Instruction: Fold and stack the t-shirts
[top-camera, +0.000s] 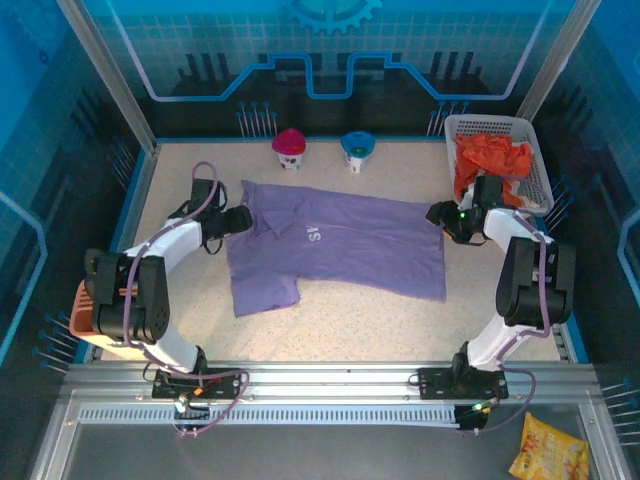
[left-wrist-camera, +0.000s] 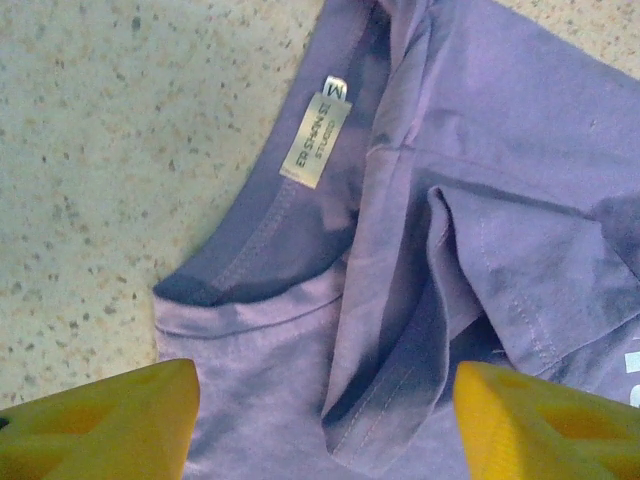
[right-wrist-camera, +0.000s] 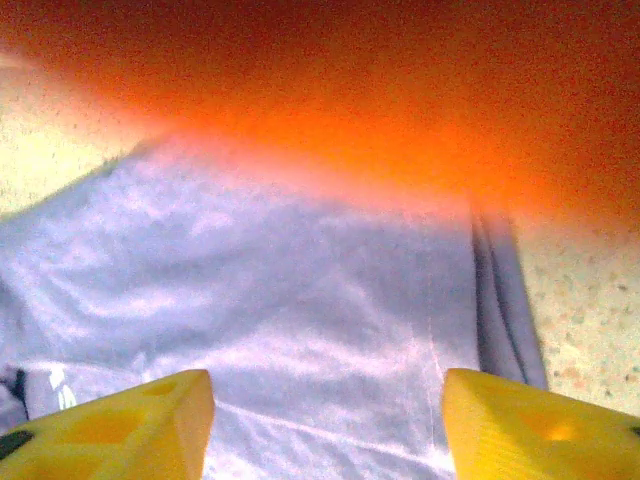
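- Lavender t-shirt (top-camera: 335, 245) lies spread and mostly flat mid-table, collar end to the left, hem end to the right, with one sleeve jutting toward the near edge.
- Left wrist view: collar band with sewn label (left-wrist-camera: 318, 140) faces up. A fold of cloth runs down beside it, and the collar's outer edge borders bare speckled table.
- Orange-red t-shirts (top-camera: 490, 160) are bunched in the white lattice basket (top-camera: 535, 165) at the back right corner, apart from the lavender one.
- Left gripper (top-camera: 240, 218) sits at the collar edge. In its wrist view the yellow fingers (left-wrist-camera: 110, 420) are spread wide over the cloth, jaws open and gripping nothing.
- Right gripper (top-camera: 440, 215) sits at the shirt's right edge, just beside the basket. Its fingers (right-wrist-camera: 120, 425) are wide apart over lavender cloth, jaws open. A blurred orange-red mass crosses the top of that view, too soft to identify.
- Table (top-camera: 400, 320): a broad bare strip lies between the shirt's near edge and the arm bases, with a narrower strip behind it.
- Two small round objects, pink (top-camera: 289, 145) and blue (top-camera: 357, 147), stand at the back edge.
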